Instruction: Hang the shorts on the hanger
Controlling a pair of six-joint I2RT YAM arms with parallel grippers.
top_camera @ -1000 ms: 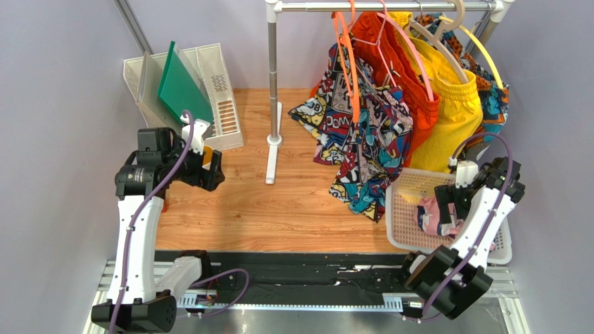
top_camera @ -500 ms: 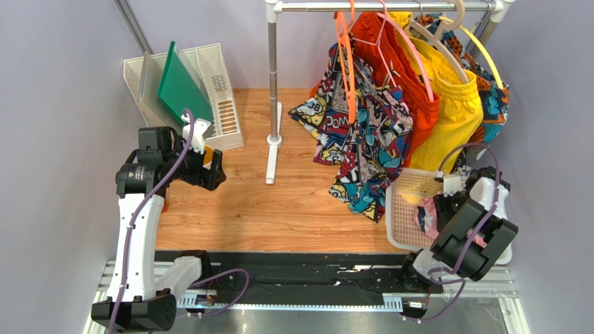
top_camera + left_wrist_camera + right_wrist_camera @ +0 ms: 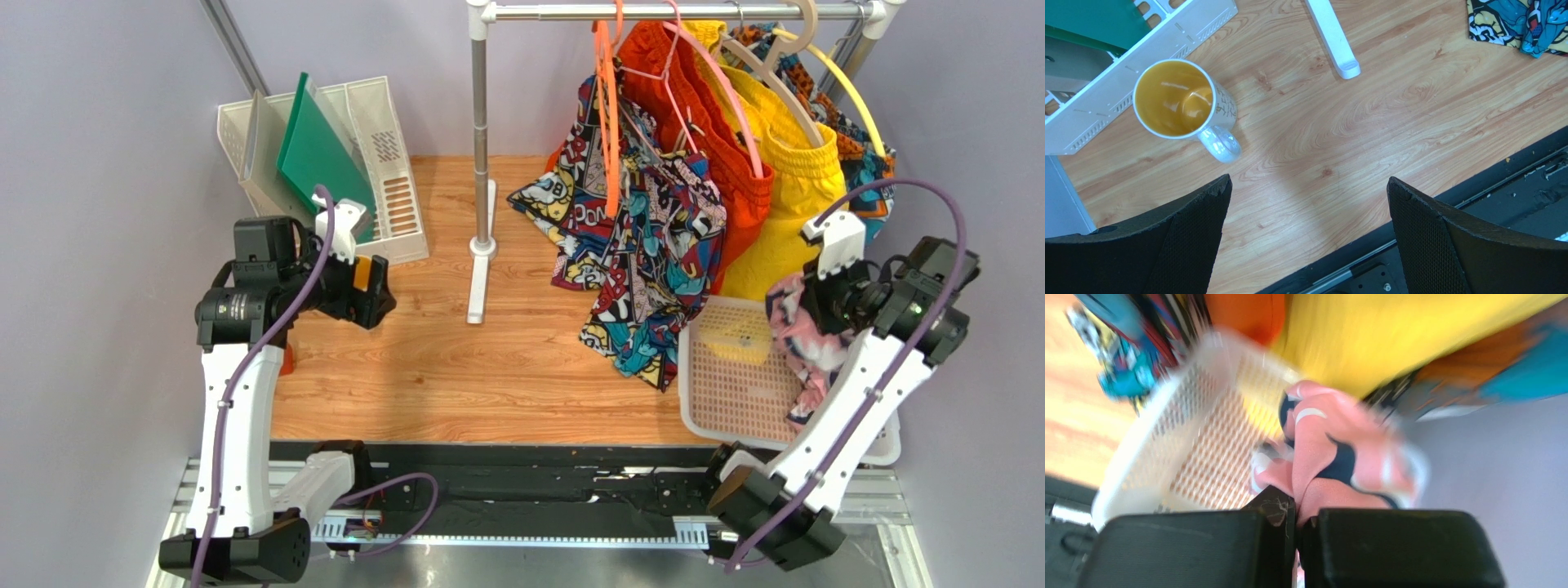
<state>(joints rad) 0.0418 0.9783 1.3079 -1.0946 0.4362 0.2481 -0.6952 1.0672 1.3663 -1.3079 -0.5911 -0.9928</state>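
Right gripper (image 3: pixel 1296 522): you have the jaws pinched tight on a fold of the shorts (image 3: pixel 1333 459). The pink cloth dangles above the white basket (image 3: pixel 734 390), its lower end near the right rim.

Step in hand, as I judge it: lift-out. Hanging is not yet begun.

The hanger (image 3: pixel 607 116) hangs on the rail (image 3: pixel 687 11), well left of the shorts.

Left gripper (image 3: pixel 1308 187): jaws wide, empty, over wood near a mug (image 3: pixel 1177 107).

Next you likely carry the shorts leftward, with your left arm steadying the hanger.
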